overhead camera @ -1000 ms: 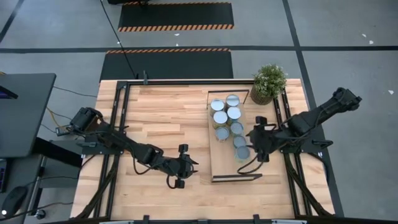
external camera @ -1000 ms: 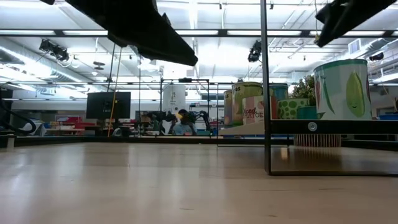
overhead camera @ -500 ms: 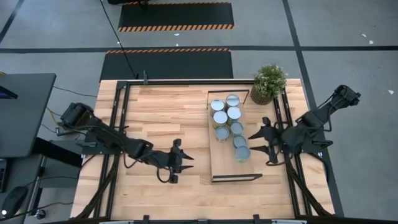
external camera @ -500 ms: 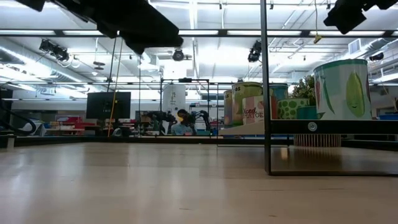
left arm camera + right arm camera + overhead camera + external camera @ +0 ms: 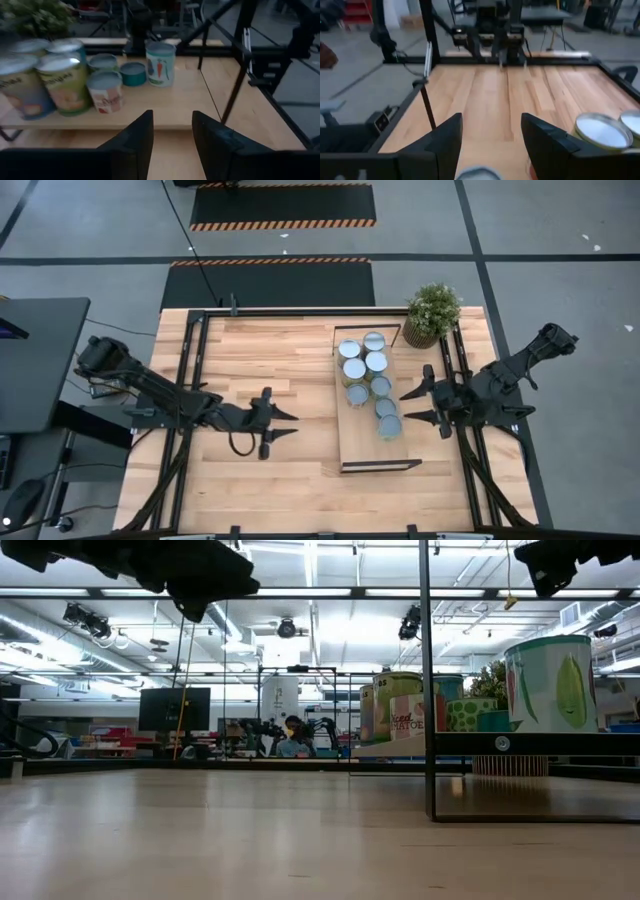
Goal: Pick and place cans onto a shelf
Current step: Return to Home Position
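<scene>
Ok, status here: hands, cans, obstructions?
Left hand open, empty, over table. Right hand open, empty, at shelf edge. Cans on shelf. Nothing in the way.

Robotics lab: hazard-striped floor mats.

Left gripper jaws spread, empty; right gripper likewise; 2 arms facing inward.

Upright pale-topped cans, clustered on light-wood shelf
</scene>
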